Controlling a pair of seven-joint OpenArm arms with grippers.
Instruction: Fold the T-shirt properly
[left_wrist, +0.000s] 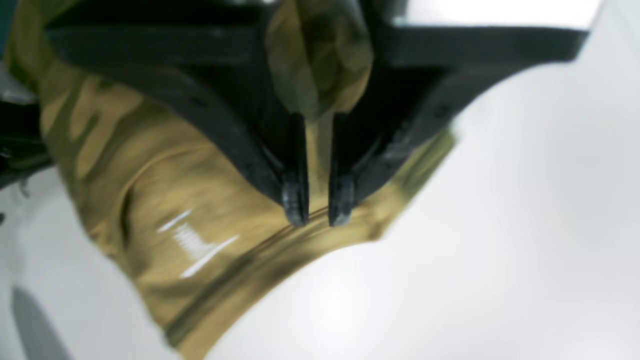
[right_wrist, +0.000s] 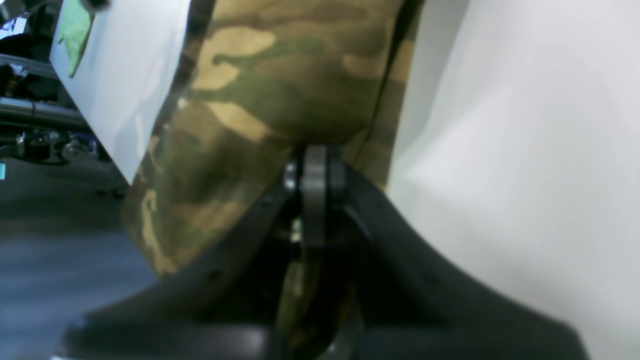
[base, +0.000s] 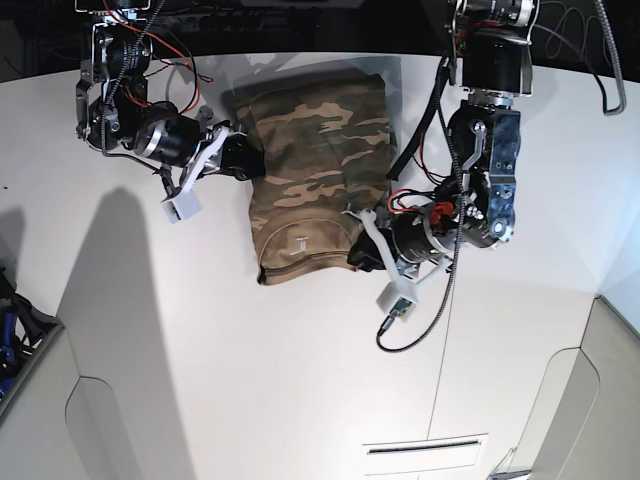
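Observation:
The camouflage T-shirt (base: 318, 160) lies on the white table (base: 200, 350) as a folded, roughly rectangular pile, with its neck collar and pale printed label (base: 300, 241) toward the front. In the base view my left gripper (base: 357, 254) is at the shirt's front right corner. In its wrist view the left gripper (left_wrist: 319, 212) stands nearly closed, with a bunch of T-shirt (left_wrist: 150, 190) cloth pinched between the fingers (left_wrist: 295, 197). My right gripper (base: 246, 160) is at the shirt's left edge. In the right wrist view the right gripper (right_wrist: 315, 167) is shut on a fold of the T-shirt (right_wrist: 260, 90).
A cable with a dark plug (base: 394, 304) hangs from the left arm over the table. The right wrist view shows the table's edge (right_wrist: 120, 150), with floor and equipment beyond it. Curved panel seams (base: 90, 400) run along the table's front.

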